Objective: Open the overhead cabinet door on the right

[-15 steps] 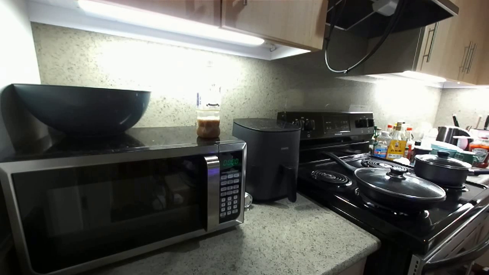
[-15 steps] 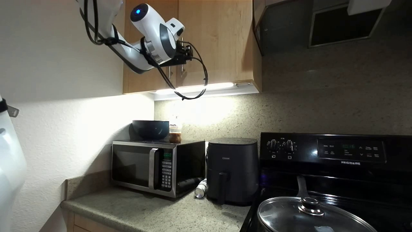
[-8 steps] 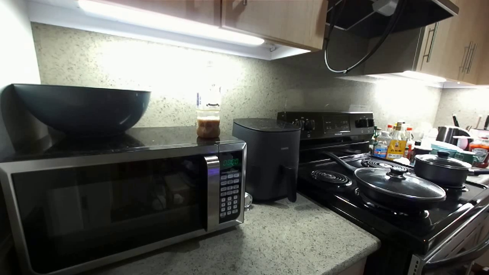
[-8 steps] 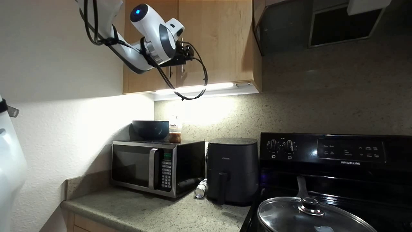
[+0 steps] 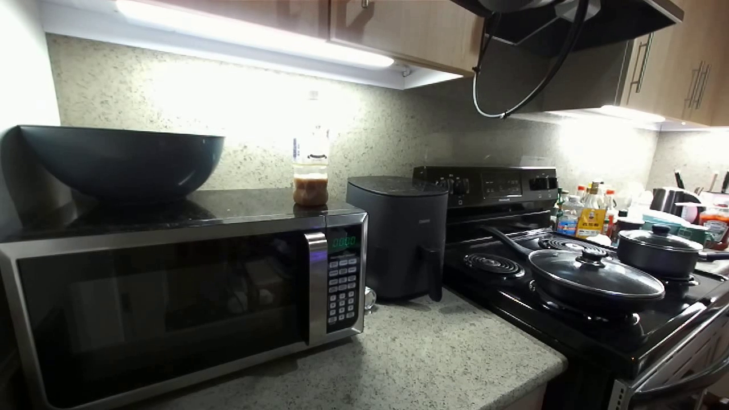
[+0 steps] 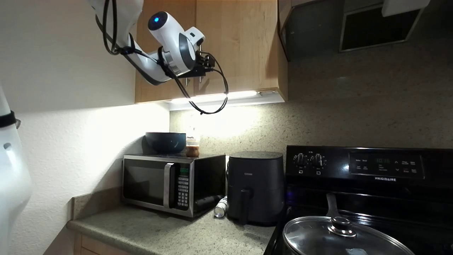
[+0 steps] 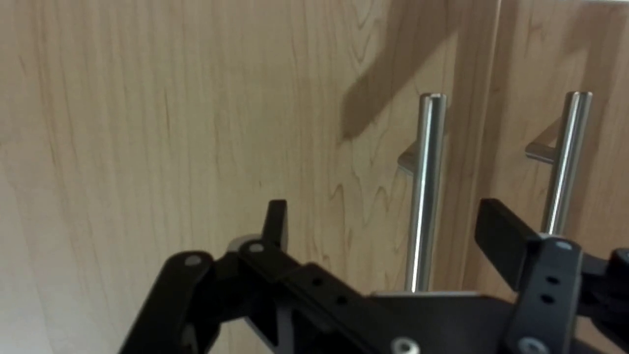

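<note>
- The overhead cabinet door (image 6: 244,46) hangs above and to the right of the microwave (image 6: 143,182) in an exterior view, flush with the adjoining door (image 6: 152,94); it looks shut, so I judge the opening not yet begun.
- High above the microwave, the end effector (image 7: 385,231) has its fingers (image 7: 506,241) spread with nothing pinched; in the wrist view, what I take for the door's bar handle (image 7: 425,191) stands in the gap, apart from both.
- That pose makes sense to me: a finger to either side of an upright bar should let them clamp across it for a pull. Depth is hard to read there, so I can't say whether they reach as far as the bar.
- The neighbouring handle (image 7: 567,157), just past one finger, could get nudged by mistake.
- On top of the microwave stand a dark bowl (image 5: 131,165), its inside out of sight, and a clear bottle (image 5: 311,185) with brown stuff in its lower part; my guess is they stand there to spare the worktop (image 5: 455,353).
- Just right of the microwave is the air fryer (image 5: 396,239), closed, with a clear cylinder (image 6: 220,209) lying between the two.
- Farther right of the microwave, on the stove (image 5: 535,199), sit a frying pan (image 5: 581,302) and a pot (image 5: 655,262), both lidded, likely to keep food covered; what they hold doesn't show.
</note>
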You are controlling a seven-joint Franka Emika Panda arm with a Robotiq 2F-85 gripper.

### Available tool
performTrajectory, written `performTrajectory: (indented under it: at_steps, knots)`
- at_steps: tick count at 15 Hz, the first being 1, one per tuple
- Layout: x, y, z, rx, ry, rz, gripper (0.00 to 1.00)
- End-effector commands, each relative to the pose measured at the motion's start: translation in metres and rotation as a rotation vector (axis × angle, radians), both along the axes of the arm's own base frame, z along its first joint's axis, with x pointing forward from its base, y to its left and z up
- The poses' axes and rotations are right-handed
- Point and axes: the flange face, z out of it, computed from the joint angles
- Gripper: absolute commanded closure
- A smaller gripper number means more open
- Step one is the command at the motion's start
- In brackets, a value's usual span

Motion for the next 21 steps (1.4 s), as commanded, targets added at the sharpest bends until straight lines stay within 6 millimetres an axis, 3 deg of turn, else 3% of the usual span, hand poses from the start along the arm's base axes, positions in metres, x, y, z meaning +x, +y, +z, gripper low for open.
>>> performTrajectory:
  at_steps: [1,9,10,12,19,21]
  knots:
    - [0.014,-0.01,0.006,-0.001,-0.026,-0.004,0.33]
    - [0.018,-0.028,0.015,0.006,-0.045,-0.047,0.87]
    - [0.017,-0.027,0.015,-0.003,-0.044,-0.052,0.43]
    - [0.017,-0.015,0.011,-0.01,-0.02,-0.032,0.45]
    - [0.003,0.045,0.002,-0.014,0.071,0.059,0.03]
    - [-0.003,0.057,0.003,-0.015,0.07,0.081,0.0]
